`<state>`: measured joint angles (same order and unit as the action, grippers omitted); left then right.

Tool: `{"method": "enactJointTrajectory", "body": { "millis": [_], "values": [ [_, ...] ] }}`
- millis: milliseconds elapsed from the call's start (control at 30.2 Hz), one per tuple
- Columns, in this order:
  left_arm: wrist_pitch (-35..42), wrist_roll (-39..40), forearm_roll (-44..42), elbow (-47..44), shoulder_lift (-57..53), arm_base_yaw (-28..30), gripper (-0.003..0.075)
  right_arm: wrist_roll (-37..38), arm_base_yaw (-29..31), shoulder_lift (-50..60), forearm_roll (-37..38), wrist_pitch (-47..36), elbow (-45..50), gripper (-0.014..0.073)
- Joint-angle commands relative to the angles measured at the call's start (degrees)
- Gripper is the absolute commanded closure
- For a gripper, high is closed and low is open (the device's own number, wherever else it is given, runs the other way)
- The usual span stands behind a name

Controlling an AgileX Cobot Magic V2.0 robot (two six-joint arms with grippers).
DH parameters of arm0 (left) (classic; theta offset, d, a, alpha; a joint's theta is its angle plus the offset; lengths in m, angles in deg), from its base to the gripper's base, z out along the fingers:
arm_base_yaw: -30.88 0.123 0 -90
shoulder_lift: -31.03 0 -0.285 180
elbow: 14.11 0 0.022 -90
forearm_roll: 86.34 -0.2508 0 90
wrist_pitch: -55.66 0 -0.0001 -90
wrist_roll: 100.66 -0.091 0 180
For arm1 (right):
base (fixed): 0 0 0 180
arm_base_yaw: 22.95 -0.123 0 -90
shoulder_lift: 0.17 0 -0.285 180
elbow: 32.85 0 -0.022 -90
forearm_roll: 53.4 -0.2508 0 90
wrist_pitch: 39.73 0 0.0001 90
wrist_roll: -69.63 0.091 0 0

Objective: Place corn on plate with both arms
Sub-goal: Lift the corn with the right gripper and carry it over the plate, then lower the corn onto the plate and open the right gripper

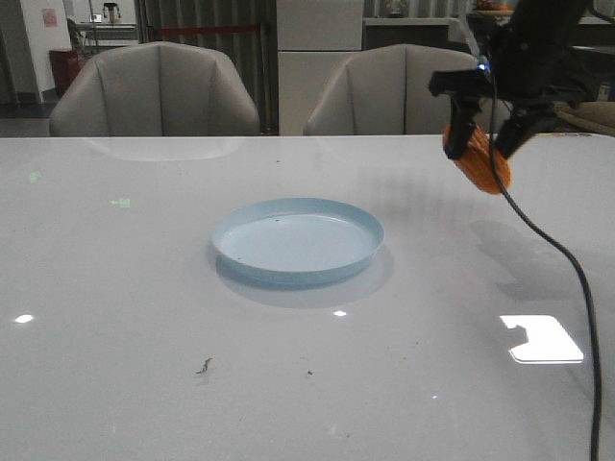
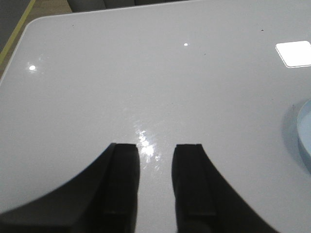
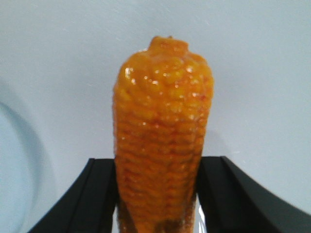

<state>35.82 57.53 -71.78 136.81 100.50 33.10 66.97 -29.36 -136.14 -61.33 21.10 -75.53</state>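
The pale-blue plate lies empty at the table's middle. My right gripper is shut on the orange corn and holds it in the air, to the right of the plate and well above the table. In the right wrist view the corn stands between the black fingers, its tapered end pointing away, and the plate's edge shows at one side. My left gripper is open and empty over bare table; the plate's rim shows at that view's edge. The left arm does not show in the front view.
A white glossy table carries the plate. Two grey chairs stand behind its far edge. A black cable hangs from the right arm down over the table's right side. A small dark speck lies near the front.
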Motion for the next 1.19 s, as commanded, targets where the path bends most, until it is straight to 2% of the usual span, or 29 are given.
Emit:
{"method": "enactJointTrajectory", "body": {
  "millis": [0, 564, 1028, 1160],
  "values": [
    [4.72, 0.06, 0.99, 1.60, -1.20, 0.08, 0.0449, -2.09, -3.28, 3.99, -1.67, 0.48, -5.69, 0.0337],
    [4.72, 0.06, 0.99, 1.60, -1.20, 0.08, 0.0449, -2.47, -18.55, 1.78, -2.12, 0.08, -8.00, 0.0337],
    [4.59, 0.06, 1.25, 1.60, -1.20, 0.08, 0.0449, -2.47, -20.77, -5.03, -2.12, 2.28, -8.00, 0.0330],
    [4.59, 0.06, 1.25, 1.60, -1.20, 0.08, 0.0449, -2.47, -20.77, -5.97, -2.12, 3.05, -8.00, 0.0260]
  ]
}}
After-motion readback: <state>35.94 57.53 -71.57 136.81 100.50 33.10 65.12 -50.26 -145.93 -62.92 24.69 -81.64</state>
